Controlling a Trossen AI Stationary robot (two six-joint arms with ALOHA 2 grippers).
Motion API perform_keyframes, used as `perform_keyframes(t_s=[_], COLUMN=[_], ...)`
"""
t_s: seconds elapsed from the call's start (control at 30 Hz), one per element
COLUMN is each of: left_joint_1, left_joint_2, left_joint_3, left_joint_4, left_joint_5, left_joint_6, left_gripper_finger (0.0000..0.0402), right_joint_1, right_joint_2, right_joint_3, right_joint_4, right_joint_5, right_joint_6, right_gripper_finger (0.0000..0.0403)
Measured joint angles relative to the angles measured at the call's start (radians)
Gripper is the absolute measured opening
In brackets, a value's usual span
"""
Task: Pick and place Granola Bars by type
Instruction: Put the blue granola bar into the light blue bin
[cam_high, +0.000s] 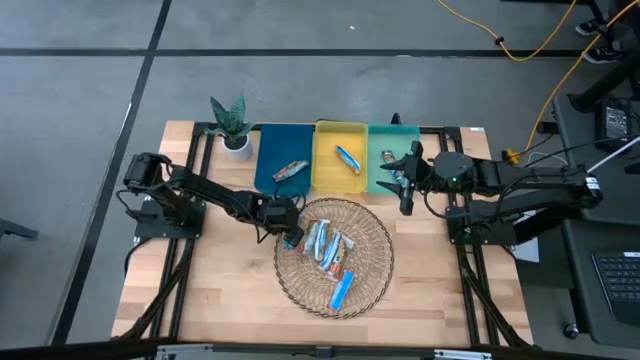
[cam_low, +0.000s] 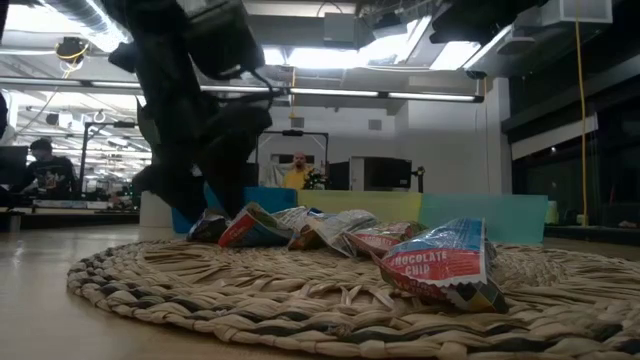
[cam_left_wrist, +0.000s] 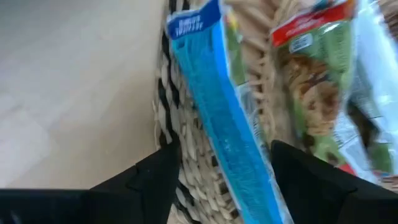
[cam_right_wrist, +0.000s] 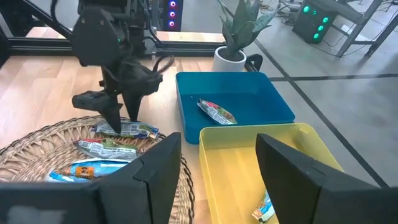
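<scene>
Shiny wrapped granola bars (cam_high: 328, 250): heaped in round woven wicker basket (cam_high: 372, 285), lower centre of high view.
Blue-wrapped bar (cam_left_wrist: 221, 118): between left pincer (cam_high: 291, 238) fingers, spread wide, nothing gripped, at basket's left rim.
Sorted bars: one each in blue tray (cam_high: 275, 150), yellow tray (cam_high: 330, 165), green tray (cam_high: 385, 135).
Right pincer (cam_high: 405, 185): parted, empty, above green tray.
</scene>
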Motion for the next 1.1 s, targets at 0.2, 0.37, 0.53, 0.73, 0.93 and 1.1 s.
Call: perform_keyframes(t_s=[0.2, 0.37, 0.53, 0.73, 0.93, 1.1], left_joint_1=[0.005, 0.013, 0.017, 0.017, 0.025, 0.031], left_joint_2=[0.019, 0.019, 0.019, 0.021, 0.02, 0.02], left_joint_3=[0.004, 0.002, 0.001, 0.031, 0.088, 0.138], left_joint_4=[0.005, 0.003, 0.006, -0.014, -0.013, -0.011], left_joint_5=[0.014, 0.021, 0.026, 0.026, 0.017, 0.016], left_joint_6=[-0.004, -0.03, -0.033, 0.0, 0.064, 0.114], left_gripper_finger=[0.0184, 0.0123, 0.0063, 0.0024, 0.0027, 0.0023], right_joint_1=[0.0, 0.0, 0.0, 0.0, 0.0, 0.0], right_joint_2=[0.0, 0.0, 0.0, 0.0, 0.0, 0.0], right_joint_3=[0.0, 0.0, 0.0, 0.0, 0.0, 0.0], right_joint_4=[0.0, -0.001, -0.001, -0.001, -0.001, -0.001], right_joint_5=[0.0, 0.0, 0.0, 0.0, 0.0, 0.0], right_joint_6=[0.001, 0.003, 0.002, 0.004, 0.003, 0.003], right_gripper_finger=[0.021, 0.021, 0.021, 0.021, 0.021, 0.021])
